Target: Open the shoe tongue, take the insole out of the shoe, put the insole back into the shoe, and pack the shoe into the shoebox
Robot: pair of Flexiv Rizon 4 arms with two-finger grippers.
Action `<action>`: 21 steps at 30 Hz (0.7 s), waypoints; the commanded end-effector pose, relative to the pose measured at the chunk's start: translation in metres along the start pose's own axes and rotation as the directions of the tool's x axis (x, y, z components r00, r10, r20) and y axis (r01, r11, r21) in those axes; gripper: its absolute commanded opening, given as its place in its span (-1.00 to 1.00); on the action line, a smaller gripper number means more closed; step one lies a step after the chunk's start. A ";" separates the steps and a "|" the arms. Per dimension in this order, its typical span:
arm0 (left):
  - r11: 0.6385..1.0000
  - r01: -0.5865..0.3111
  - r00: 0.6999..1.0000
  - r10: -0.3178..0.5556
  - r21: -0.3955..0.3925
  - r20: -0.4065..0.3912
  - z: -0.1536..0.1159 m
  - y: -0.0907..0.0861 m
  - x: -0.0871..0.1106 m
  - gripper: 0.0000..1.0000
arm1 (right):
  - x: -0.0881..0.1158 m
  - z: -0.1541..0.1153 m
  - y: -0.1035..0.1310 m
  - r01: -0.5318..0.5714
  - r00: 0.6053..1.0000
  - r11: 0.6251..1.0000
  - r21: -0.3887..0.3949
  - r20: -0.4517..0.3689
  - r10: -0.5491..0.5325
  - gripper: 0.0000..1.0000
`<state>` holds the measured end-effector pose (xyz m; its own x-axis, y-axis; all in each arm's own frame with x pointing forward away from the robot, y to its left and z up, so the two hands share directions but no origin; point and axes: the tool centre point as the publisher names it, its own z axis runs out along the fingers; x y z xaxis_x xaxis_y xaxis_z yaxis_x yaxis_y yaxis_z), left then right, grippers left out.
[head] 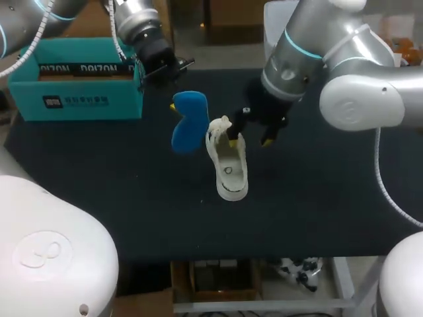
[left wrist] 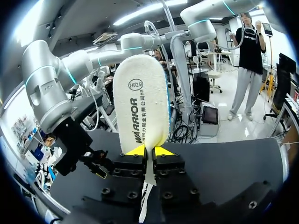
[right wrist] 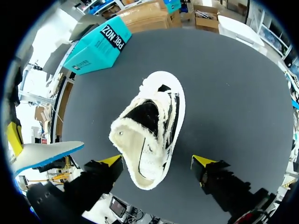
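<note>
Near the middle of the table (head: pixel 330 211) the shoe (head: pixel 228 168) sits on its sole, tongue open. Our left end effector (left wrist: pixel 148 150) pinches the insole (left wrist: pixel 142 107) in the air beside it, so we judge removal done. Our right end effector (head: pixel 250 141) hangs wide open over the shoe. Reinserting the insole and packing the shoe into the shoebox (head: pixel 79 89), at the far left corner, are left.

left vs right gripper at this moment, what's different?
The left gripper is shut on the insole. The right gripper is open and holds nothing.
The left gripper holds the insole off the table, beside the shoe. The right gripper hangs over the shoe itself, with one finger on each side of it.
Shared: both have yellow fingertips and are close to the shoe.
</note>
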<state>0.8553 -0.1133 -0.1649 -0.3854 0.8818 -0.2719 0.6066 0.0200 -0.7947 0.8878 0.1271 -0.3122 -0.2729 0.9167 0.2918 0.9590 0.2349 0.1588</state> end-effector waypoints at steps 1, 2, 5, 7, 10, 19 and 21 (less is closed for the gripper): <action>1.000 -0.014 1.000 0.014 -0.012 0.007 0.015 -0.010 -0.002 -1.00 | -0.014 -0.025 -0.019 0.000 0.999 1.000 -0.015 -0.049 -0.001 1.00; 1.000 -0.022 1.000 0.022 -0.013 0.008 0.019 -0.013 -0.003 -1.00 | -0.017 -0.027 -0.022 -0.002 0.997 1.000 -0.007 -0.082 0.002 1.00; 0.999 -0.048 0.999 0.048 -0.014 0.008 0.027 -0.018 -0.007 -1.00 | -0.022 -0.032 -0.025 0.020 0.987 1.000 0.022 -0.162 -0.016 1.00; 0.998 -0.055 0.998 0.055 -0.003 0.009 0.030 -0.021 -0.009 -1.00 | -0.019 -0.042 -0.025 0.065 0.986 0.998 0.028 -0.155 -0.060 1.00; 0.998 -0.065 0.998 0.065 0.019 0.008 0.036 -0.024 -0.014 -1.00 | -0.019 -0.042 -0.025 0.065 0.986 0.998 0.028 -0.155 -0.060 1.00; 0.991 -0.062 0.998 0.062 0.118 0.006 0.045 -0.031 -0.032 -1.00 | -0.019 -0.042 -0.025 0.065 0.986 0.998 0.028 -0.155 -0.060 1.00; 0.988 -0.036 0.999 0.036 0.150 0.000 0.046 -0.032 -0.037 -1.00 | -0.019 -0.042 -0.025 0.065 0.986 0.998 0.028 -0.155 -0.060 1.00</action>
<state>0.8081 -0.1587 -0.1493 -0.3695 0.8737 -0.3165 0.5512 -0.0682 -0.8316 0.8656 0.0900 -0.2821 -0.3384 0.8406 0.4229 0.9410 0.3027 0.1513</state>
